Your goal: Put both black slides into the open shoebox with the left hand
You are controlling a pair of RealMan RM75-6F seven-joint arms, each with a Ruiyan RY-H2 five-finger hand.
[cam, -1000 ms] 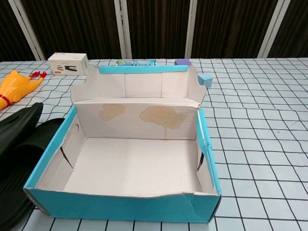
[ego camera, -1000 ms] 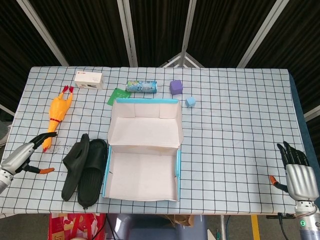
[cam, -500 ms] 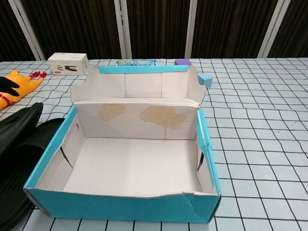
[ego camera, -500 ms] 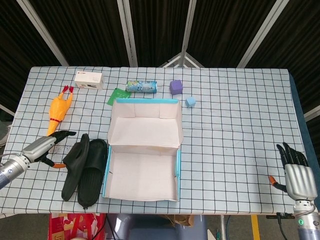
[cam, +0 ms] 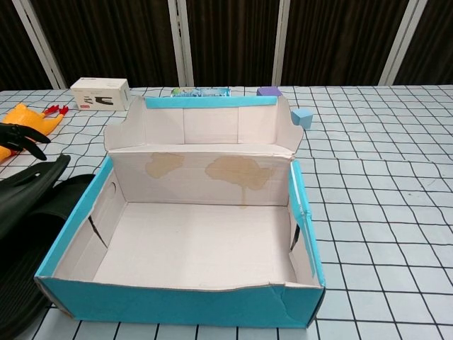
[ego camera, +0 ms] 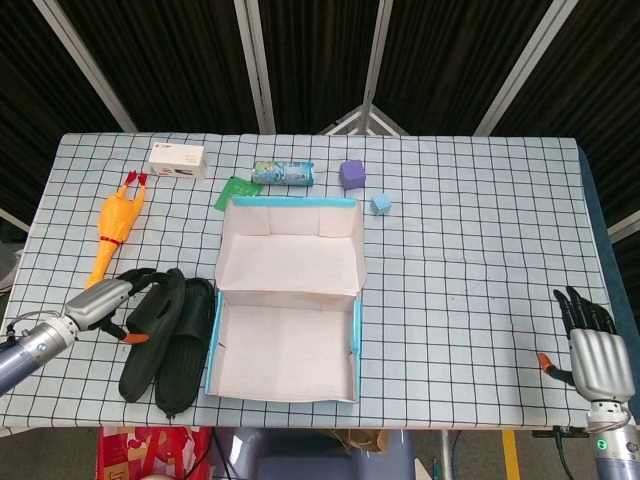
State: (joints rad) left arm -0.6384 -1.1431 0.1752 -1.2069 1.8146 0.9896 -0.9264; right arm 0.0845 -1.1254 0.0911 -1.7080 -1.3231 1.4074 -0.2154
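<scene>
Two black slides lie side by side left of the open shoebox (ego camera: pixel 288 300): the outer slide (ego camera: pixel 148 335) and the inner slide (ego camera: pixel 186 345), which lies against the box's blue wall. My left hand (ego camera: pixel 112 300) is at the outer slide's far left edge. Its fingers (ego camera: pixel 143 277) are spread over the slide's top end and its thumb is beside the edge, touching it. In the chest view the left hand (cam: pixel 18 134) shows only as dark fingers above the outer slide (cam: pixel 28 188), which looks tipped up. The shoebox (cam: pixel 177 304) is empty. My right hand (ego camera: pixel 592 350) rests open at the table's front right.
A yellow rubber chicken (ego camera: pixel 113 228) lies just beyond my left hand. A white box (ego camera: pixel 177 158), a green packet (ego camera: pixel 236 190), a can (ego camera: pixel 283 173), a purple cube (ego camera: pixel 351 173) and a blue cube (ego camera: pixel 380 204) line the far side behind the shoebox's raised lid (ego camera: pixel 290 250).
My left hand has moved right, from the table's left edge to the outer slide, and that slide has tipped. The right hand has stayed put.
</scene>
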